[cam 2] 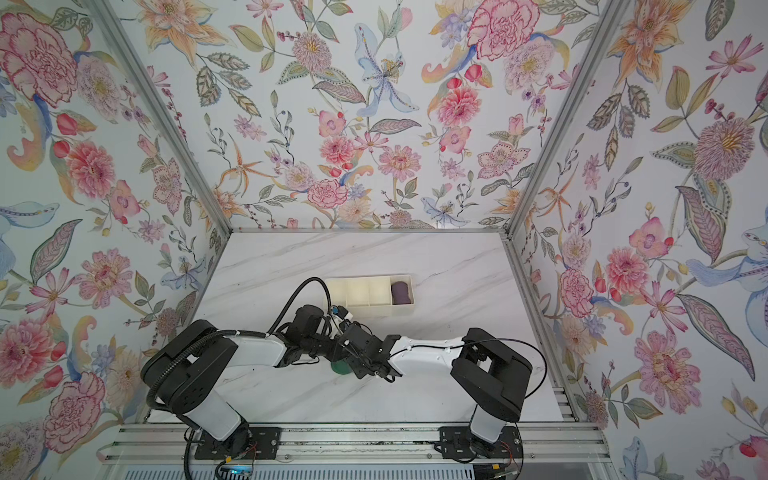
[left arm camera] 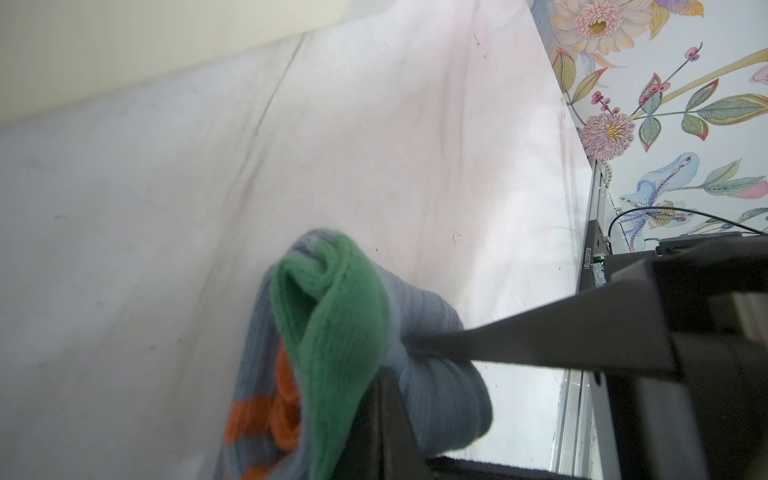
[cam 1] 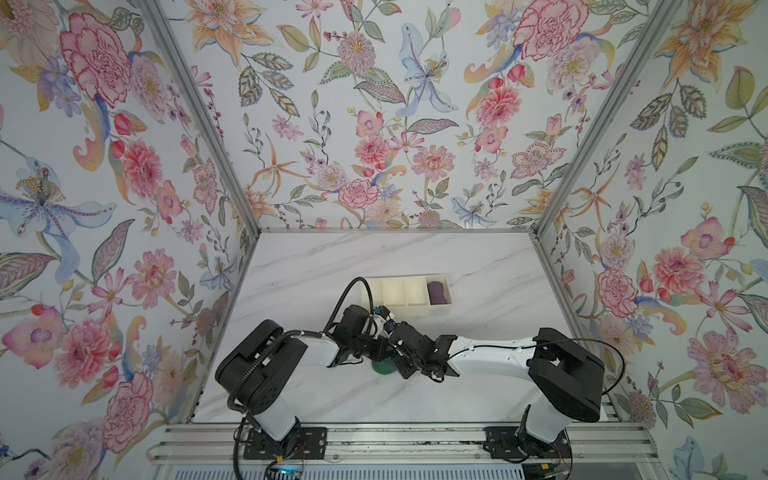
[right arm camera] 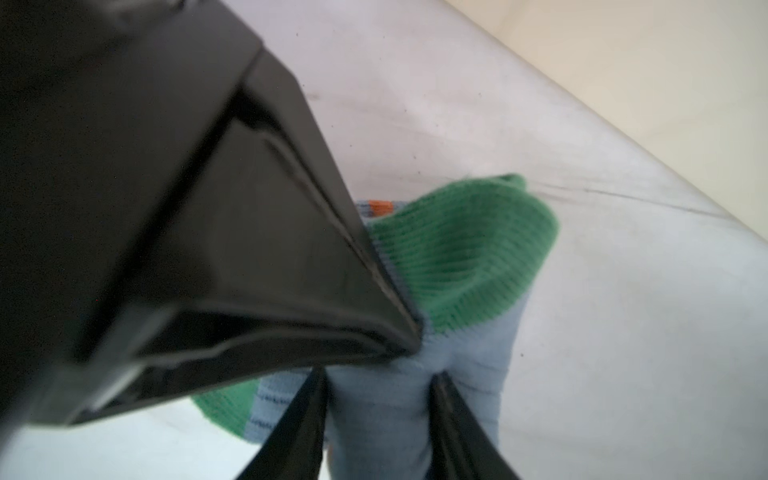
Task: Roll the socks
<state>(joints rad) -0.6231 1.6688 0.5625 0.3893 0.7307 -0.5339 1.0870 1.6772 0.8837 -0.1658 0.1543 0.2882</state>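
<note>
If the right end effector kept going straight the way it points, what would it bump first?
The socks: they already sit between the right end effector's fingers. Behind them, probably the table.

Your landmark: tray (cam 1: 409,306), plain cream. In the compartment at tray's right end you have dark purple bundle (cam 1: 438,291). Under tray, table (cam 1: 374,257): white marble look, thin grey veins. In front of tray, socks (left arm camera: 345,345): blue-grey rib knit, green toe patch, orange stripes; in both top views you catch only green. Arms (cam 1: 316,351) above socks: white links, black joints, black cables. Behind and beside tray, wallpaper (cam 1: 374,104): pale ground; pink, orange, lilac, blue flowers; green leaves.
</note>
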